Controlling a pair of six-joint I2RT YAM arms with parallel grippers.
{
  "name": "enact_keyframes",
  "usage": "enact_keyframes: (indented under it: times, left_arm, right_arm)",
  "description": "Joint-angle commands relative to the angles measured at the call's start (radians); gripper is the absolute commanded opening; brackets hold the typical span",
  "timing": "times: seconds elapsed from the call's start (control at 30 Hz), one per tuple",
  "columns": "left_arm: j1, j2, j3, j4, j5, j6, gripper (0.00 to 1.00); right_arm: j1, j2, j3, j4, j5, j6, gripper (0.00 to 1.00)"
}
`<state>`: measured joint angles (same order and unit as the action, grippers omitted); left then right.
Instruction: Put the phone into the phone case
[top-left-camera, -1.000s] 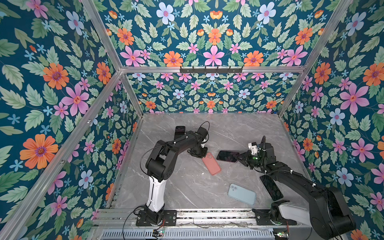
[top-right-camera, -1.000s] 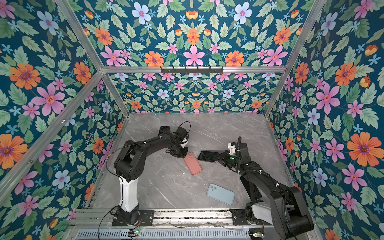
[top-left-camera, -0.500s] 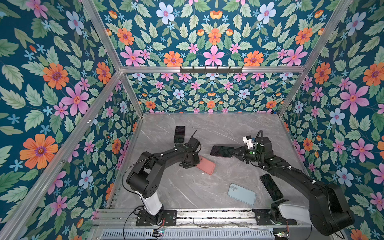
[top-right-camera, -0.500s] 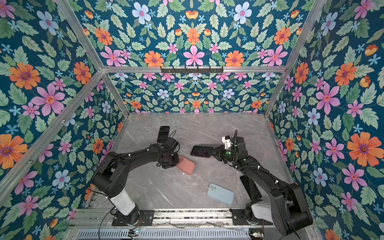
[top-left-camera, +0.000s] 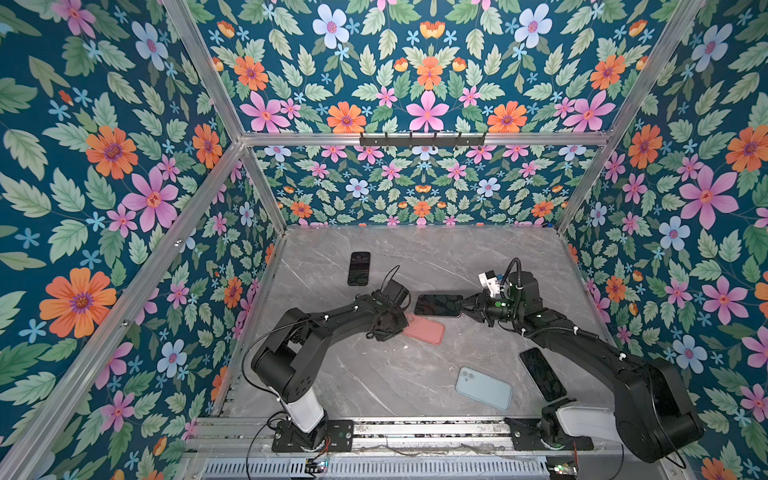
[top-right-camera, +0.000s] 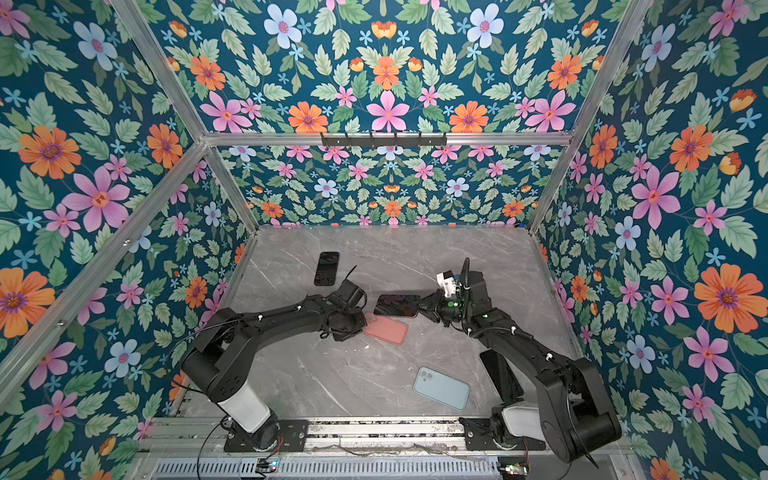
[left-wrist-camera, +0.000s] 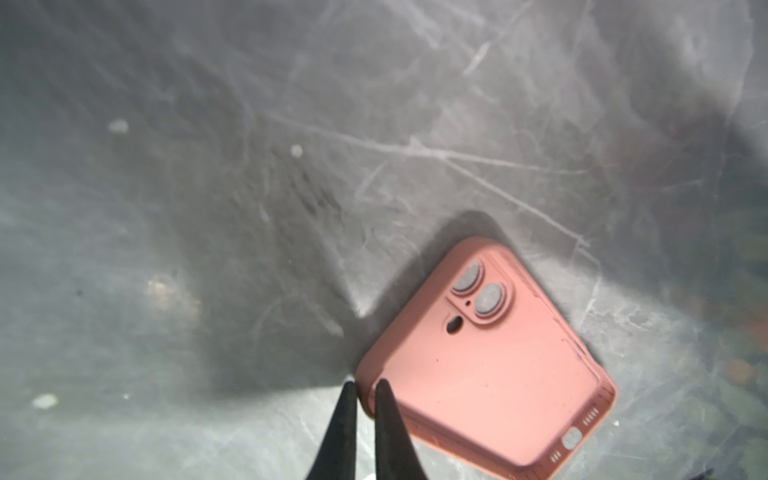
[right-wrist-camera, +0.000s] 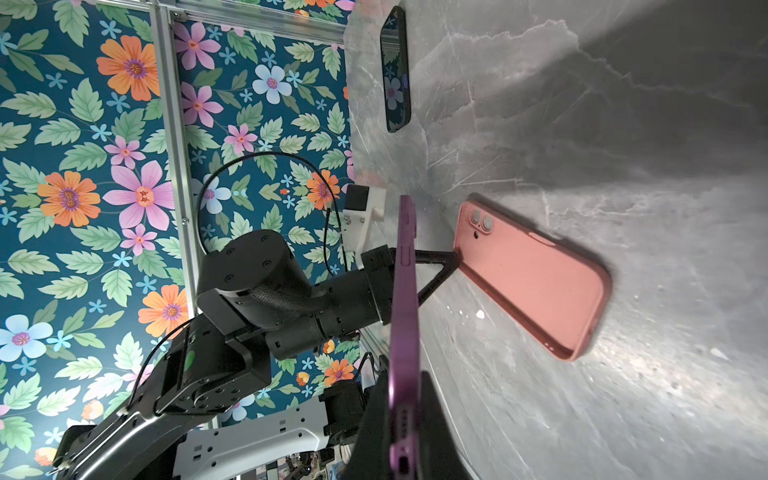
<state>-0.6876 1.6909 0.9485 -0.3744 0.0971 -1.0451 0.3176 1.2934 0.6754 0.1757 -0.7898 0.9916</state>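
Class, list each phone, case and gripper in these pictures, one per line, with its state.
Pink case: flat on the table, open side up.
Purple phone: held above the table, screen up, uncased.
Right gripper: shut on the purple phone's end.
Left gripper: shut, tips at the pink case's edge.
Far black phone: flat, screen up, untouched.
Near black phone: flat, untouched.
Light blue case: flat, back up, untouched.

In both top views the left arm (top-left-camera: 332, 320) hides the tips of the left claw (left-wrist-camera: 365, 383) and one end of the pink case (top-left-camera: 430, 331). The left wrist view cuts the case off, and the worktop (left-wrist-camera: 208, 187) there is blurred. The right wrist view shows the purple phone (right-wrist-camera: 405, 316) edge-on, screen unseen, one end cut off. The right arm (top-right-camera: 519, 336) covers part of a black phone (top-right-camera: 498, 374) in a top view.
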Motion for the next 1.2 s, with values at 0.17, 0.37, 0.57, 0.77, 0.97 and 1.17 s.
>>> enact_keyframes:
  times: [0.17, 0.37, 0.57, 0.77, 0.97, 1.17]
  left_arm:
    - [-0.033, -0.009, -0.012, 0.020, -0.009, -0.020, 0.17]
    - [-0.039, -0.072, -0.056, 0.068, 0.031, -0.001, 0.24]
    - [0.031, -0.125, -0.085, 0.130, 0.099, 0.095, 0.36]
    - [0.131, -0.094, -0.092, 0.244, 0.221, 0.148, 0.39]
    - [0.177, -0.053, -0.095, 0.303, 0.300, 0.168, 0.44]
    - [0.206, -0.049, -0.129, 0.347, 0.335, 0.165, 0.47]
  right_arm:
    - [-0.001, 0.039, 0.028, 0.002, -0.045, -0.025, 0.00]
    - [0.001, 0.026, -0.023, 0.044, -0.050, 0.022, 0.00]
    - [0.019, 0.092, -0.037, 0.115, -0.068, 0.050, 0.00]
    - [0.043, 0.194, -0.048, 0.246, -0.062, 0.111, 0.00]
    - [0.052, 0.275, -0.055, 0.333, -0.035, 0.136, 0.00]
    - [0.060, 0.324, -0.060, 0.372, -0.031, 0.130, 0.00]
